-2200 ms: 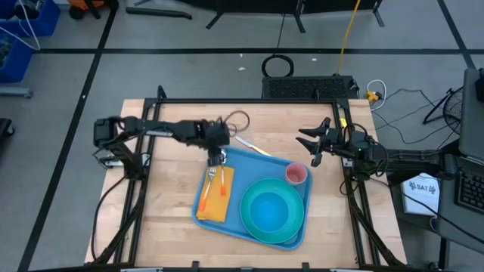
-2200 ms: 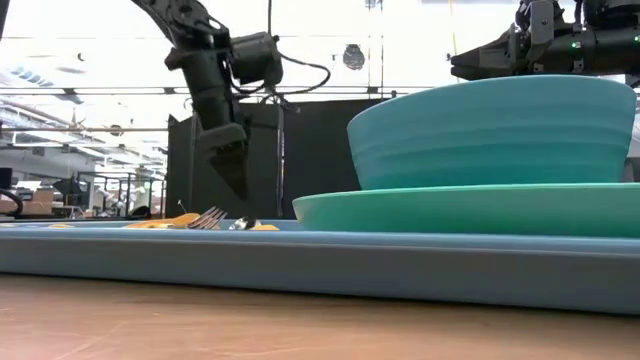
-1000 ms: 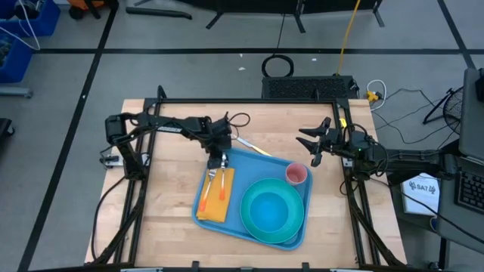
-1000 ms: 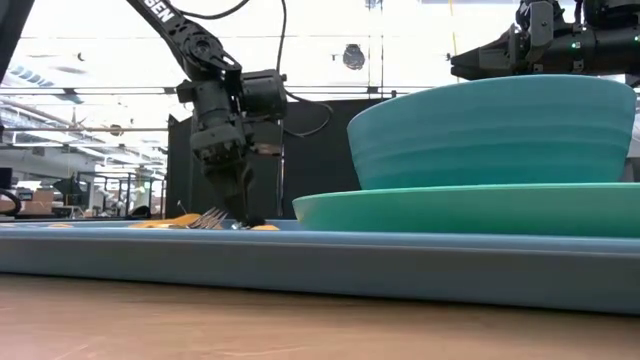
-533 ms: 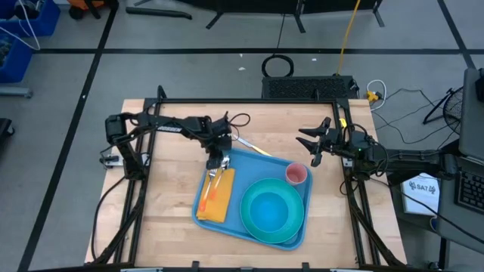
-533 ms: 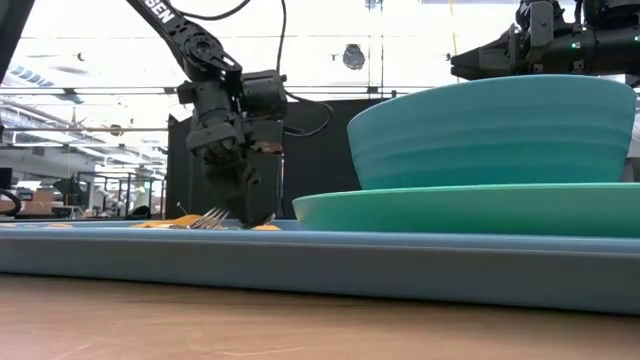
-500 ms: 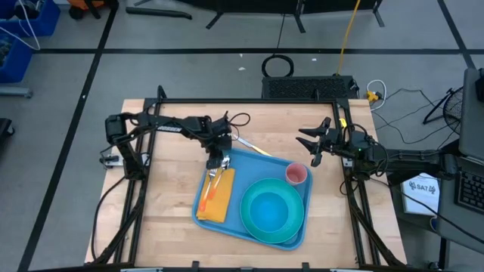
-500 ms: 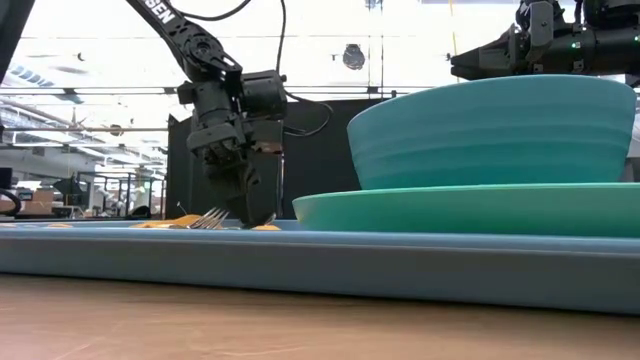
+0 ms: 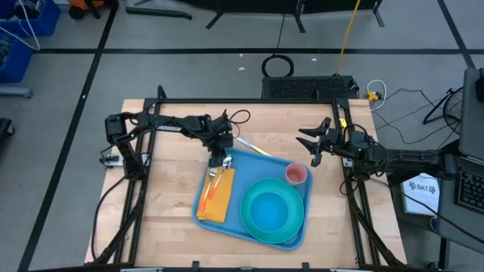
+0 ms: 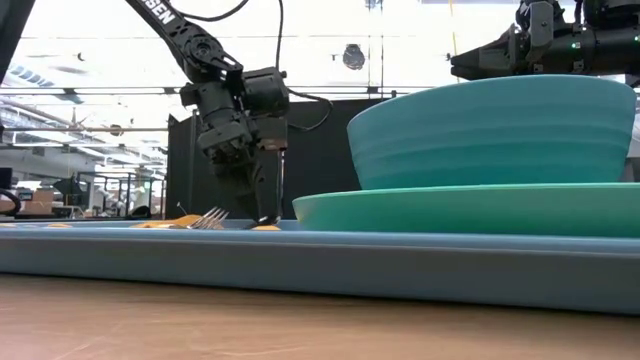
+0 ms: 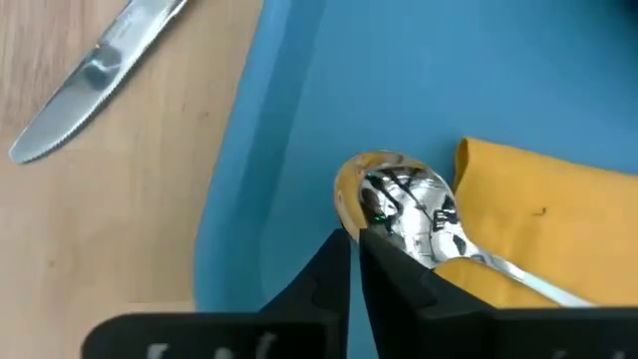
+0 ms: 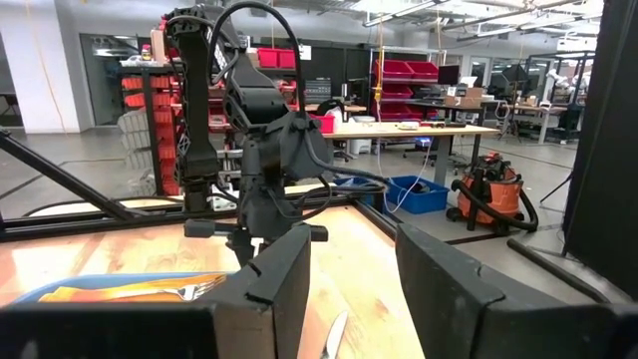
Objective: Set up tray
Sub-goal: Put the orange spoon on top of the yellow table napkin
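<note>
The blue tray (image 9: 257,168) lies on the table and carries a yellow-orange napkin (image 9: 215,205). On the napkin lie an orange-handled fork (image 9: 209,187) and an orange-handled spoon (image 9: 224,183). The spoon's bowl (image 11: 404,204) juts past the napkin's far end onto the tray. My left gripper (image 9: 225,160) is shut and points down at the tray's far-left corner, its tips (image 11: 354,249) right beside the spoon's bowl. My right gripper (image 9: 311,143) is open and empty in the air at the far right, and it also shows in the right wrist view (image 12: 354,279). My left gripper's shut fingertips (image 11: 339,249) stand from above against the rim of the spoon's bowl (image 11: 351,204). I cannot tell whether they touch it. The spoon lies flat, its bowl on the tray and its handle on the napkin.
A turquoise plate (image 9: 248,221) holding a turquoise bowl (image 9: 271,210) fills the tray's near right. A pink cup (image 9: 296,175) stands at the tray's far-right corner. A table knife (image 9: 249,145) lies on the wood just beyond the tray's far rim, and it also shows in the left wrist view (image 11: 95,75).
My left gripper has stayed low over the tray's far-left corner and has shifted a little toward the table's right edge. It has also turned about its wrist. The fork lies where it was, but the spoon has turned, its handle end now nearer the fork.
</note>
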Robot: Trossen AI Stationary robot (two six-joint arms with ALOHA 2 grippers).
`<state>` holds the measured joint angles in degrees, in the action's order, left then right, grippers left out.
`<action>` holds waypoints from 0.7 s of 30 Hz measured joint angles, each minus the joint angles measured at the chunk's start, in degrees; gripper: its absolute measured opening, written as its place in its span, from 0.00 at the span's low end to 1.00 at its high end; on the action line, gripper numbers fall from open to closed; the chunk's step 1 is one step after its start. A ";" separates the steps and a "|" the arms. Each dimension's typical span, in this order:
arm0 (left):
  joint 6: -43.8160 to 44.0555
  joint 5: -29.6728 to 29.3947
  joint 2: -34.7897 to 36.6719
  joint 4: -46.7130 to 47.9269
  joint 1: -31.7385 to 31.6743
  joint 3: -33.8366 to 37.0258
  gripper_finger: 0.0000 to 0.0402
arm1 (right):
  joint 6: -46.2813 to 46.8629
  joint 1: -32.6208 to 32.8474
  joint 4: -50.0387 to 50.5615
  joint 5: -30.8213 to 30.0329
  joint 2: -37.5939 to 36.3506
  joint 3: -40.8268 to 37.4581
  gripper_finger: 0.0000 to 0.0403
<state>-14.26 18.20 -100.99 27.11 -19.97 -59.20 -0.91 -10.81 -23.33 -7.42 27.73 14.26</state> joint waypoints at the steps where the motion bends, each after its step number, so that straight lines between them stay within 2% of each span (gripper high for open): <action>1: 0.02 0.62 0.02 0.11 0.00 0.00 0.08 | 0.00 0.00 0.00 0.00 0.00 0.00 0.35; 5: -0.02 3.61 0.02 0.11 0.00 0.00 0.15 | -0.05 0.01 0.00 0.00 0.00 0.00 0.35; 13: -1.86 2.07 0.04 -1.90 0.00 -0.02 0.32 | -0.20 0.00 0.02 0.00 0.00 0.00 0.35; 21: -2.61 2.56 0.09 -3.56 -1.10 -0.04 0.36 | -0.20 0.00 0.02 0.00 0.00 0.00 0.35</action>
<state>-16.87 20.76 -100.90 23.56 -21.06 -59.24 -1.10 -10.81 -23.31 -7.42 27.73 14.26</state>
